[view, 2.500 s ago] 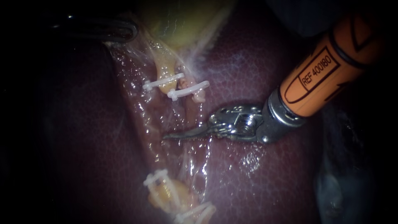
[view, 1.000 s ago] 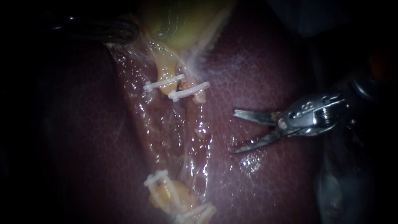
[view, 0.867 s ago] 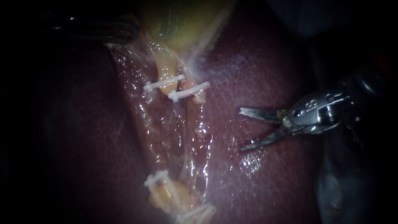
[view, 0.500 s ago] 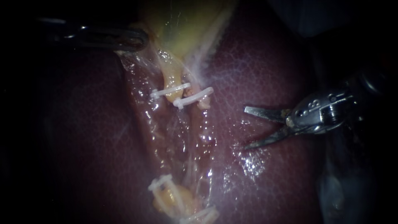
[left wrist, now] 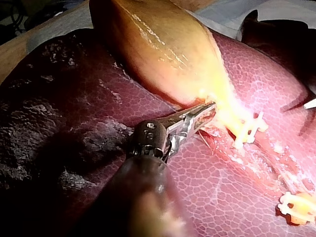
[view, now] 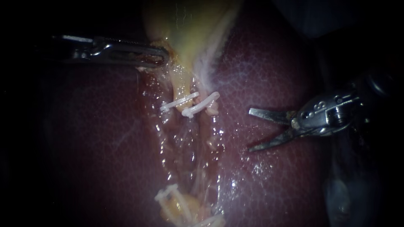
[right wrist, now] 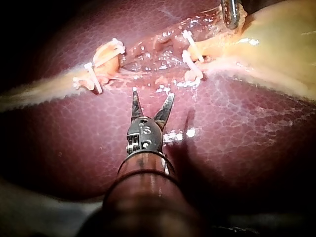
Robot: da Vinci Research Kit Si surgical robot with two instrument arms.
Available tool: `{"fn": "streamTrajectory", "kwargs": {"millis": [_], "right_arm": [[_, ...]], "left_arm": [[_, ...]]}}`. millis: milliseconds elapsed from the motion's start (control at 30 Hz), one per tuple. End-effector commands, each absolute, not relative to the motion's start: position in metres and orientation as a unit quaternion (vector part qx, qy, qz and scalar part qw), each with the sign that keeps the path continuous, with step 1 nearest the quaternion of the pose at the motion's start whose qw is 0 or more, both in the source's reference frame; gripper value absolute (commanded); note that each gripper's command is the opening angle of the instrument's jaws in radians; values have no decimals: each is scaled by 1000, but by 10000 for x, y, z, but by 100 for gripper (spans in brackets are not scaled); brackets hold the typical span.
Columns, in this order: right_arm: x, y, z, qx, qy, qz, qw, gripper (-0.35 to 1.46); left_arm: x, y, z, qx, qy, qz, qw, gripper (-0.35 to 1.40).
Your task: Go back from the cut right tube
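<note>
Now left instrument (view: 163,54) clamps the gallbladder (view: 189,25) while right instrument (view: 251,130) gapes above liver (view: 273,63).

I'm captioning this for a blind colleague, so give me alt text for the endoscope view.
The right instrument, blades open, hangs over the liver, clear of two clipped tubes below the yellow gallbladder. White clips cross the tubes near the gallbladder, with more clips lower down. The left instrument's tip lies at the gallbladder's edge.

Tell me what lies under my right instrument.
Only bare liver shows under the right instrument, clear of the clips. The strip directly beneath its shaft is covered.
</note>
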State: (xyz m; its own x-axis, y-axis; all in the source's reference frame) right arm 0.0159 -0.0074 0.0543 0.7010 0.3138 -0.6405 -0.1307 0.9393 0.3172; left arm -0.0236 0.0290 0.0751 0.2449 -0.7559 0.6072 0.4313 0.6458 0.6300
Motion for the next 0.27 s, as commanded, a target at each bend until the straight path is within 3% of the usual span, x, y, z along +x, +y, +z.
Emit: {"fn": "streamTrajectory", "kwargs": {"millis": [33, 267], "right_arm": [[159, -74, 543, 125, 367, 122, 914, 145], [159, -74, 543, 126, 368, 121, 913, 145]], "left_arm": [[-236, 290, 751, 169, -479, -385, 771, -35], [-236, 291, 751, 171, -478, -387, 769, -35]]}}
